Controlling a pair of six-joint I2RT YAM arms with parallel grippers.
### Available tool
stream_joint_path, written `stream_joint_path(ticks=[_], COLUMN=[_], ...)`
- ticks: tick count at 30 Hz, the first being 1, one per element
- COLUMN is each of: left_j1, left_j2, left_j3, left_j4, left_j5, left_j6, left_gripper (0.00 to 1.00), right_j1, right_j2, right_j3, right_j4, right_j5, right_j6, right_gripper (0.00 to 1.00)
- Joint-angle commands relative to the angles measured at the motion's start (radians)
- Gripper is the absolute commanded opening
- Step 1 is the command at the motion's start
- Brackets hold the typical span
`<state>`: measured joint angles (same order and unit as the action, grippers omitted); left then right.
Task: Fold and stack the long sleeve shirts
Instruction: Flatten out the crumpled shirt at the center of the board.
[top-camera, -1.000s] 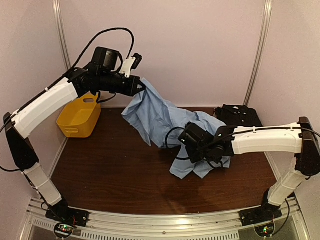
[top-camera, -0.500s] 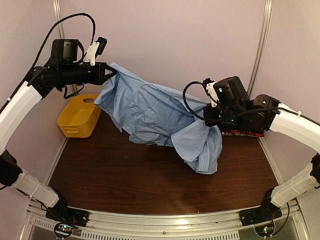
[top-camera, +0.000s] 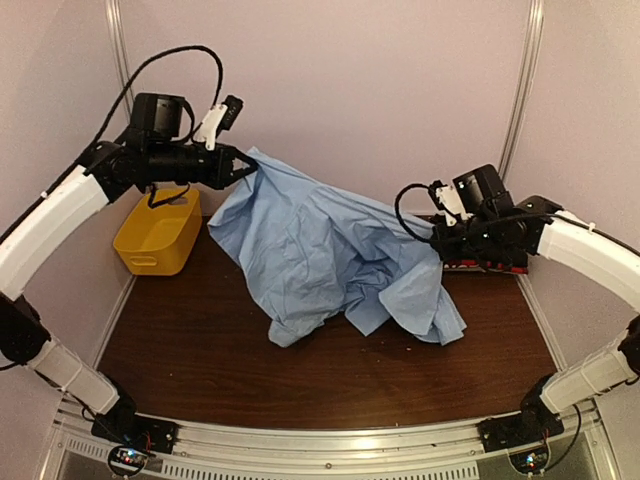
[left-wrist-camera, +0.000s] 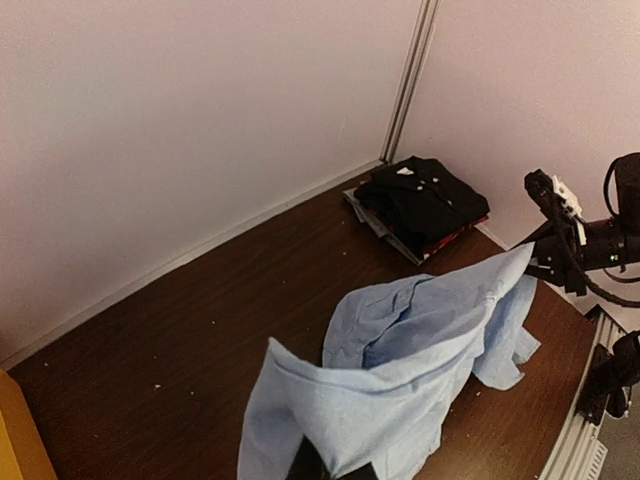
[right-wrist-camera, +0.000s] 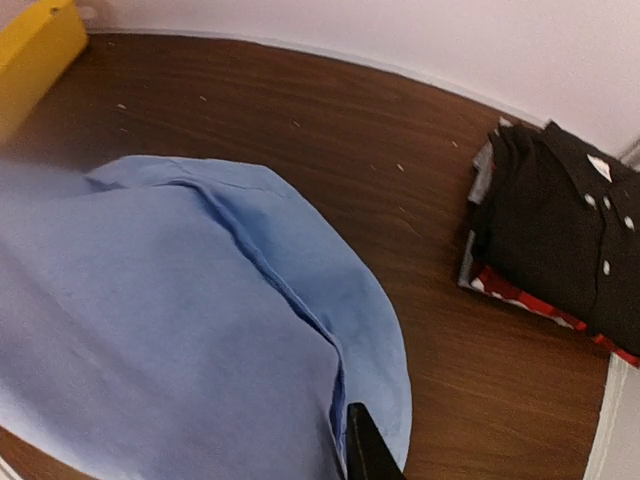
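Note:
The light blue long sleeve shirt (top-camera: 320, 250) hangs spread between both grippers, its lower folds resting on the table. My left gripper (top-camera: 248, 166) is shut on its upper left edge, high near the back wall. My right gripper (top-camera: 436, 240) is shut on its right edge, lower down; in the right wrist view one dark fingertip (right-wrist-camera: 368, 450) shows against the blue shirt (right-wrist-camera: 180, 320). In the left wrist view the blue shirt (left-wrist-camera: 400, 380) drapes over my left gripper (left-wrist-camera: 335, 465). A folded black shirt (right-wrist-camera: 560, 230) lies on a red-edged one (right-wrist-camera: 510, 290) at the back right corner.
A yellow plastic basket (top-camera: 160, 235) stands at the back left, below the left arm. The right arm partly covers the folded stack (top-camera: 490, 265) in the top view. Bare brown table (top-camera: 200, 370) shows in front of the hanging shirt.
My right gripper closed on the blue shirt low at the table and lifted it to the back right. The left gripper swung left, then partway back, and the shirt spread out between them.

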<state>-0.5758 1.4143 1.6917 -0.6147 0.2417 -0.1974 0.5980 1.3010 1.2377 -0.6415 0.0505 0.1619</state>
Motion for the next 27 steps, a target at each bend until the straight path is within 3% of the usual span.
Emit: stream_joint_path(ticks=[1,5,10,14,21,27], left_j1=[-0.003,-0.006,-0.006,-0.005,-0.003,0.009], left_j2=[0.12,0.237,0.361,0.429,0.494,0.496], left_j3=[-0.05,-0.044,-0.015,0.0,0.028,0.05], left_j4=[0.149,0.181,0.2,0.215,0.219,0.213], left_j5=[0.023,0.022,-0.009,0.005,-0.011,0.008], left_j6=[-0.053,-0.076,-0.091,-0.103,-0.109,-0.12], left_gripper=[0.0,0.0,0.0,0.0,0.0,0.0], right_j1=[-0.12,-0.152,-0.134,-0.053,0.111,0.122], right_j2=[0.082,0.125,0.09,0.039,-0.017,0.023], right_j3=[-0.055,-0.039,-0.067,-0.125,-0.233,-0.334], right_j4=[-0.132,-0.167,-0.137,-0.093,-0.013,0.131], right_j5=[0.158,0.291,0.229,0.19,0.123,0.055], right_j6=[0.053,0.098,0.08,0.065,0.118,0.142], right_gripper=[0.21,0.46,0.71,0.71,0.58,0.56])
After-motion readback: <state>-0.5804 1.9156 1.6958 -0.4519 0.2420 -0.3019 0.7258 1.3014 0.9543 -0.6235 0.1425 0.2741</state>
